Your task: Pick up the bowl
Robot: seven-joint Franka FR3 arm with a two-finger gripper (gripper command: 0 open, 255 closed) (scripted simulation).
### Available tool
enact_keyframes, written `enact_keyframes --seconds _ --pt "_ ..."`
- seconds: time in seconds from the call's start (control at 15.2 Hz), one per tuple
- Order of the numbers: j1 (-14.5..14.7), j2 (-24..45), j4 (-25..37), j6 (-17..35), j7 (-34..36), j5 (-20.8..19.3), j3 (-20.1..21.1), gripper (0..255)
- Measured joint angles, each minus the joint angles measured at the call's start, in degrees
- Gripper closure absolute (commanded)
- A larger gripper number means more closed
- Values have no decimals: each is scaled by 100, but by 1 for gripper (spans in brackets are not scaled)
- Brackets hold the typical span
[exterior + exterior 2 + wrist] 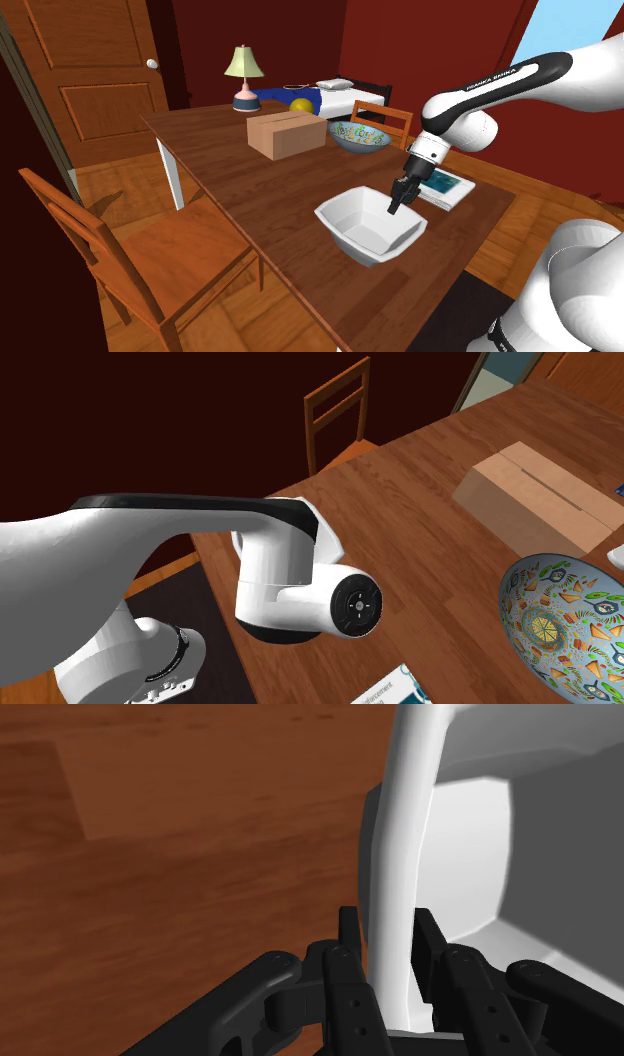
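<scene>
A white square bowl (370,225) rests on the wooden table (260,195) near its front edge. My gripper (397,205) comes down on the wall of the bowl nearest the arm. In the wrist view the white rim (400,854) runs upright between the two black fingers (348,944), which press on it from both sides, one inside the bowl and one outside. The gripper (390,954) is shut on that rim. A second bowl with a colourful pattern (358,138) (560,617) stands farther back on the table.
A cardboard box (287,133) (535,497) sits beside the patterned bowl, with a lamp (244,78) behind it. A book (445,187) lies right of the gripper. One wooden chair (130,255) stands at the table's left side, another (385,120) at the far side.
</scene>
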Motion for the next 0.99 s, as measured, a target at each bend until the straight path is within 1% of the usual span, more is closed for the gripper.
enact_keyframes --seconds 0.46,0.99 --pt "1 2 4 0 0 5 -1 255" --pt "-108 -351 256 -511 372 -212 155 255"
